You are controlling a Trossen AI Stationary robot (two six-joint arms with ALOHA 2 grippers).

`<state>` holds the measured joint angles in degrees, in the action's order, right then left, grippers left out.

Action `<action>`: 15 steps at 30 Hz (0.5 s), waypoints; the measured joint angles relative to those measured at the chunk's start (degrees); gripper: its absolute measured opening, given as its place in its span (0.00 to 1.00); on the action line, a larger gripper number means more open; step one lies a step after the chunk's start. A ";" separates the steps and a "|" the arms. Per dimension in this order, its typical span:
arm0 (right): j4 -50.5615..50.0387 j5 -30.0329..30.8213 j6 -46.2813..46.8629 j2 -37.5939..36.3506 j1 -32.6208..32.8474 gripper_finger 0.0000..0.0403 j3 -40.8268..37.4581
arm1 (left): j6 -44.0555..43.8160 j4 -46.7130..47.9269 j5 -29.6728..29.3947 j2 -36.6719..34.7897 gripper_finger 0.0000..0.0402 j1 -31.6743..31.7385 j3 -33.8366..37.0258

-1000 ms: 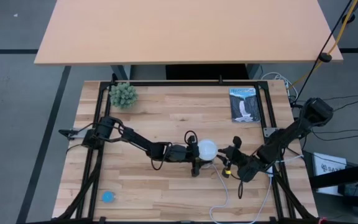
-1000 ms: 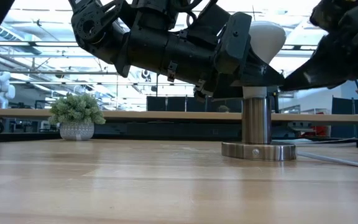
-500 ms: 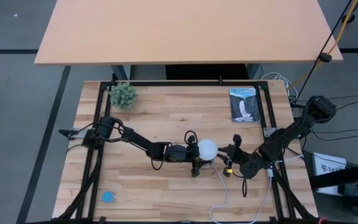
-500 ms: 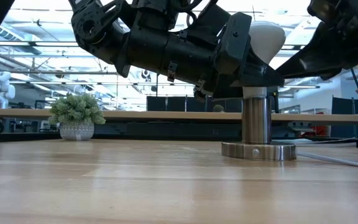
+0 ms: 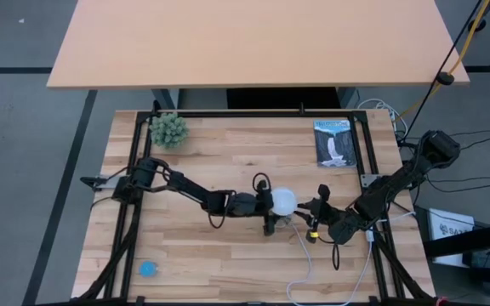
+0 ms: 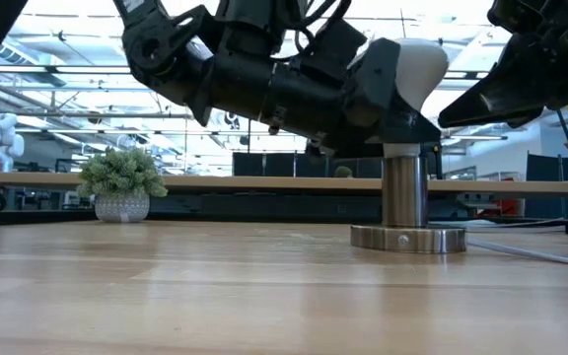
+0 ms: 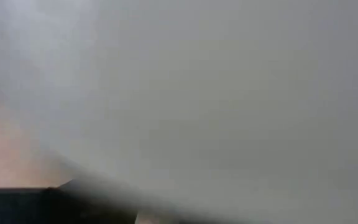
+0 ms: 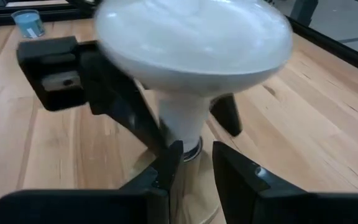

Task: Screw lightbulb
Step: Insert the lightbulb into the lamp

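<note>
The white lightbulb (image 5: 284,201) stands upright with its base in the metal socket post (image 6: 405,192), which rises from a round base disc (image 6: 409,239) at mid-table. My left gripper (image 5: 272,209) reaches in from the table's left and is shut on the bulb (image 6: 420,65). The bulb fills the left wrist view (image 7: 216,93). My right gripper (image 5: 306,212) comes from the right. Its fingers (image 8: 166,171) stand a narrow gap apart, just right of the bulb, level with its cone and neck (image 8: 182,127). My left gripper pinches the bulb's cone (image 8: 166,106) just under the dome, with one finger (image 8: 120,115) on each side. It comes roughly level from the table's left. The bulb stands upright, its base in the socket. Whether my right gripper touches the socket or the bulb, I cannot tell.
A small potted plant (image 5: 168,129) stands at the far left. A picture card (image 5: 334,143) lies at the far right. A small blue cup (image 5: 147,269) sits near the front left. The socket's white cord (image 5: 309,255) runs toward the near edge.
My left gripper has rolled about its own axis while staying shut on the bulb, and has shifted a little toward the far edge. The bulb stays upright on the socket post, and the post and base have not moved.
</note>
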<state>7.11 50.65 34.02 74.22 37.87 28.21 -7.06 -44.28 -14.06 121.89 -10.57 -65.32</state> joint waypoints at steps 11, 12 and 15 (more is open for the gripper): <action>-0.63 0.27 -3.19 0.00 -2.62 0.19 0.00 | 1.58 -0.40 0.26 0.07 0.65 -1.04 0.02; -1.04 0.18 -3.34 -0.02 -3.06 0.19 0.00 | 1.43 -0.38 0.40 0.07 0.65 -1.07 0.02; -4.11 -1.53 -1.79 -1.04 -4.54 0.19 0.00 | 1.36 -0.38 0.63 0.07 0.65 -1.18 0.02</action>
<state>3.00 49.12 32.24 73.18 33.32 28.21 -5.70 -44.66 -13.43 121.95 -11.74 -65.30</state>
